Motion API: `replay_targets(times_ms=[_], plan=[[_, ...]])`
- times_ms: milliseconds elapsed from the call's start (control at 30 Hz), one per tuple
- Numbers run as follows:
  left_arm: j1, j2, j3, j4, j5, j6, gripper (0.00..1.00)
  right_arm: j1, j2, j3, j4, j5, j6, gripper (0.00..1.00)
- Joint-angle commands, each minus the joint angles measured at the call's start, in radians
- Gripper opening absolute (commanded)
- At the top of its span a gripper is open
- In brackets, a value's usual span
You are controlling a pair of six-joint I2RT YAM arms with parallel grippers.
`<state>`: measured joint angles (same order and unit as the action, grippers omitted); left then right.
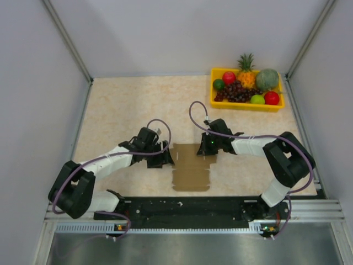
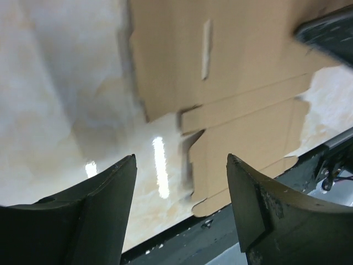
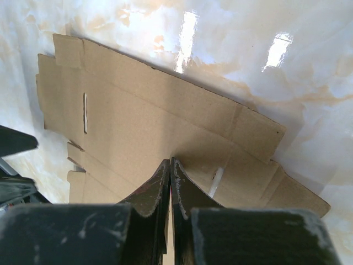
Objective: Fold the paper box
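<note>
The right claw (image 3: 170,165) is holding its two fingers clenched tightly together with nothing visible between them. Its tips are pointing down at the upper right part of the paper box (image 3: 154,116), though whether they are actually touching it is hard to tell. The left claw (image 2: 181,160) is standing released and spread wide, grasping nothing, over bare worktop (image 1: 127,105) just beside the sheet's notched edge. The box is lying as a flat die-cut sheet in the lower centre of the overhead frame, between the two claws. A yellow fruit tray (image 1: 242,106) is sitting well apart at the upper right. No flap is standing up, so the folding appears to be only beginning. The next move likely calls for the clenched claw pinning a crease while the spread claw is sliding under a side panel to lift it.
</note>
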<state>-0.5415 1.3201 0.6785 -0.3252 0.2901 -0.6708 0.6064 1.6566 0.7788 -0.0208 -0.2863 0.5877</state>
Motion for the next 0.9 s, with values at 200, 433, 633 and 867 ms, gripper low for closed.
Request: replay_targets(times_ms=[200,433,633,867], plan=[[-0.011,0.033,-0.074,0.202,0.077,-0.151,0.69,0.007,0.022,-0.015,0.001,0.013,-0.011,0.00],[-0.049,0.139,-0.034,0.227,0.060,-0.188,0.67,0.007,0.006,-0.023,0.002,0.015,-0.008,0.00],[-0.064,0.142,-0.028,0.232,0.041,-0.223,0.67,0.007,0.005,-0.029,0.004,0.021,-0.006,0.00],[-0.129,0.123,0.004,0.236,-0.009,-0.245,0.64,0.007,0.012,-0.018,0.005,0.012,-0.002,0.00]])
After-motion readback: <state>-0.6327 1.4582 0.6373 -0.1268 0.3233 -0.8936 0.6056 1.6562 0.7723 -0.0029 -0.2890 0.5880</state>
